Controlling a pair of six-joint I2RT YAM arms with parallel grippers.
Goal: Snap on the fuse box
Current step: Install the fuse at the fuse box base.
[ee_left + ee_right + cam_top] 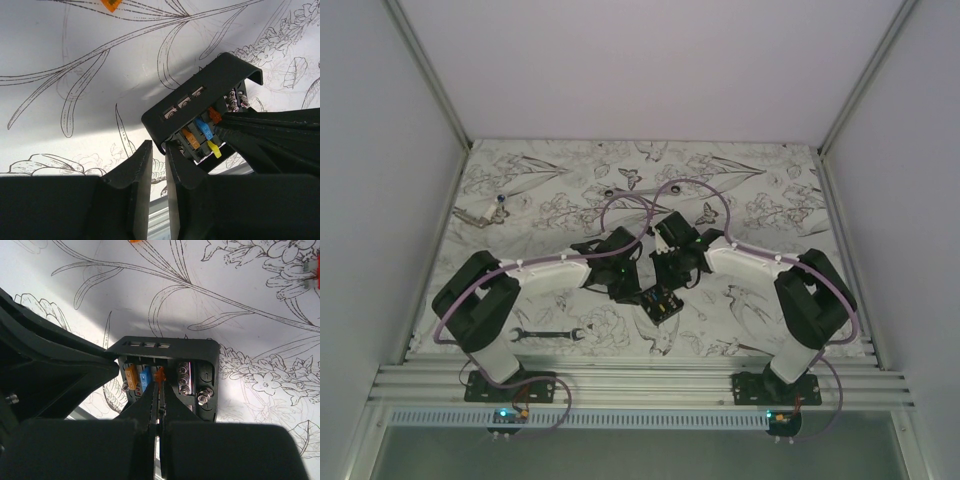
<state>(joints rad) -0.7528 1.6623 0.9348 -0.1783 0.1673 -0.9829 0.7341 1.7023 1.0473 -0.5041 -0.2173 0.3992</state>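
Note:
The fuse box [660,300] is a small black square box lying on the flowered cloth between my two arms. In the left wrist view the fuse box [215,80] shows its slotted cover tilted above orange, blue and yellow fuses. My left gripper [159,155] stands at the box's near corner with a narrow gap between its fingers and the corner's edge in it. Its right finger touches that corner. My right gripper [159,382] is shut, its tips resting against an orange fuse [160,374] inside the fuse box [200,347]. From above, the left gripper [623,288] and right gripper [670,280] meet over the box.
A black-and-silver wrench [548,334] lies near the left arm's base. Another tool [480,212] lies at the far left, and small metal parts [610,192] at the back. Loose pieces lie nearby: an orange piece [110,4] and a red piece [316,275]. White walls close in the table.

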